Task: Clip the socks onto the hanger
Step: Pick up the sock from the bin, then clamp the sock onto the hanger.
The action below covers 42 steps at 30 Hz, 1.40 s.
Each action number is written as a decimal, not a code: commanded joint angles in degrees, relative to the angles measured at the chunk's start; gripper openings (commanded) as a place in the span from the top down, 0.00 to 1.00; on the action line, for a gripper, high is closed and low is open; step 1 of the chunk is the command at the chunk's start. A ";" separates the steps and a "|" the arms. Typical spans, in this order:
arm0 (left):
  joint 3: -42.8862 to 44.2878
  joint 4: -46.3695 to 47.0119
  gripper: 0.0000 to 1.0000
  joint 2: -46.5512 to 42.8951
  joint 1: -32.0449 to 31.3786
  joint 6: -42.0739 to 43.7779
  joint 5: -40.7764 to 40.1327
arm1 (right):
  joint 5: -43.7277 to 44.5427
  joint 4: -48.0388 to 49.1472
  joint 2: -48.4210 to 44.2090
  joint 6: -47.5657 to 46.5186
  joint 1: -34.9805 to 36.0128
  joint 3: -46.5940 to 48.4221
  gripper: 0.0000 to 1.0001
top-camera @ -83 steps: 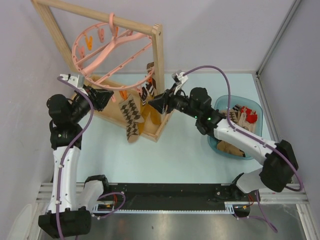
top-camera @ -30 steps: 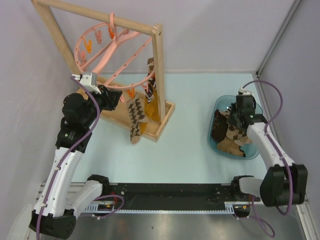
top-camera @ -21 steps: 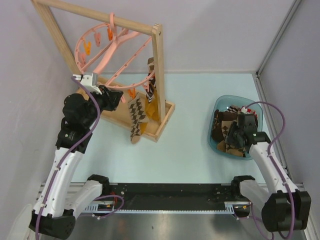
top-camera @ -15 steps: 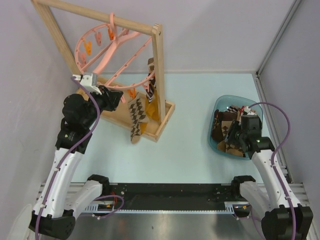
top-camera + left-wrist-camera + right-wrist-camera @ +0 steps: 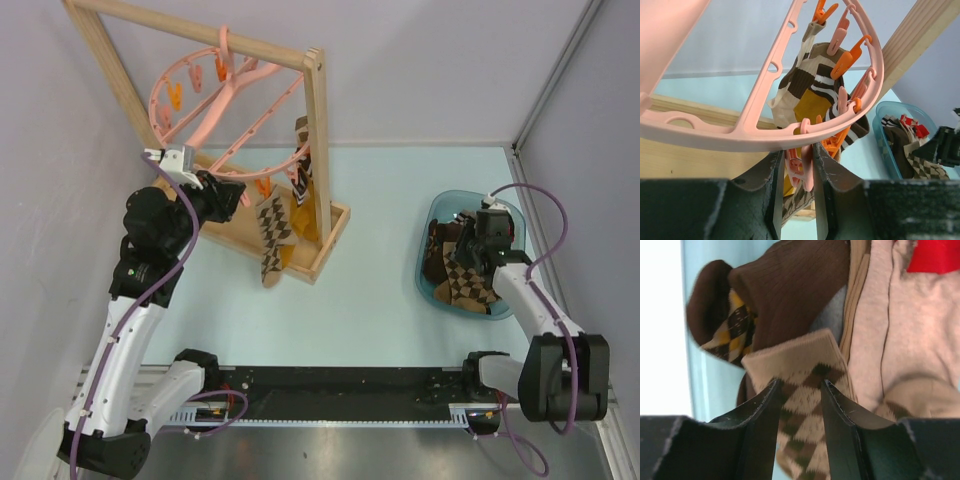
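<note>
Whereas the right gripper [image 5: 800, 386] worked at the hanger [image 5: 760, 137] earlier, it now hangs over the bin [image 5: 424, 272] at right, jaws parted astride the argyle sock [image 5: 807, 410] cuff, not clamped. Meanwhile the left gripper [image 5: 796, 152] stays closed on a pink clip [image 5: 800, 170] at the hanger's lower rim, beside the clipped socks [image 5: 270, 235].

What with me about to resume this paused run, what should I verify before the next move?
1. Left gripper shut on a pink clip of the hanger: ok.
2. Right gripper open over the argyle sock: ok.
3. Grip on the argyle sock: not ok, jaws apart.
4. Separation of the argyle sock from the other socks in the bin: cannot tell.
5. Free orange clips on the hanger: ok.
</note>
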 commanded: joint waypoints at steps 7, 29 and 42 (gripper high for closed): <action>2.71 -0.82 1.00 0.38 -0.67 -0.08 0.51 | -1.30 6.77 7.53 -3.42 -0.31 2.51 0.77; 3.68 -1.52 1.00 -0.67 -0.67 -0.78 1.04 | -9.30 12.53 -15.42 4.14 15.57 5.58 1.00; 2.80 -1.17 1.00 -1.02 -0.67 -1.75 0.78 | -10.09 41.21 6.36 4.59 48.10 20.33 1.00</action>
